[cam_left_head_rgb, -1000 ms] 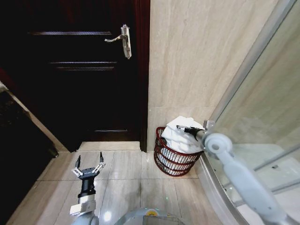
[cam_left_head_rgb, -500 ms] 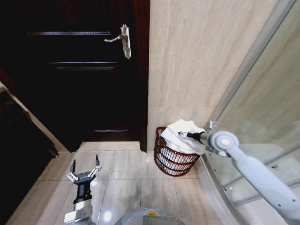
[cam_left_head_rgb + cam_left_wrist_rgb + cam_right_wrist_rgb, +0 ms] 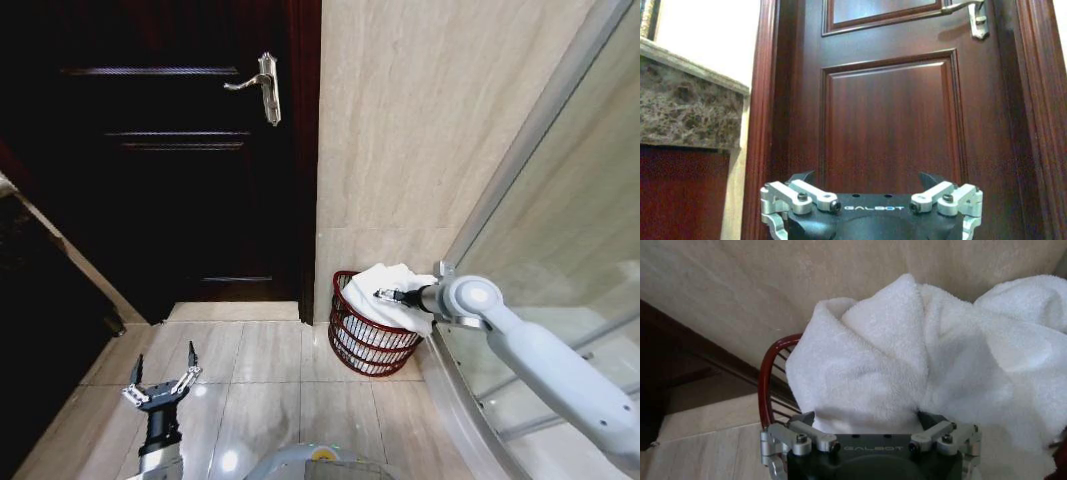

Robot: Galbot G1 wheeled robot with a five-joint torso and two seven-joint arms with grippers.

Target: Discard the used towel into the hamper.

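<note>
The right gripper [image 3: 380,294] reaches over the hamper [image 3: 365,343], its fingers spread apart with a fold of the white towel [image 3: 385,301] rising between them, touching the cloth but not pinching it. The towel lies heaped in the hamper against the tiled wall, while the left gripper [image 3: 158,383] hangs low over the floor, fingers spread wide and empty

A pale grey-blue right arm [image 3: 545,365] with smooth rounded housings and a circular joint cap is seen, tapering to a slim black wrist. The left gripper [image 3: 160,384] is built of silver metal links on a black cylindrical body. On both wrist cameras, a black gripper base marked "GALBOT" in pale letters is shown, flanked by silver linkage blocks fastened with dark screws.
</note>
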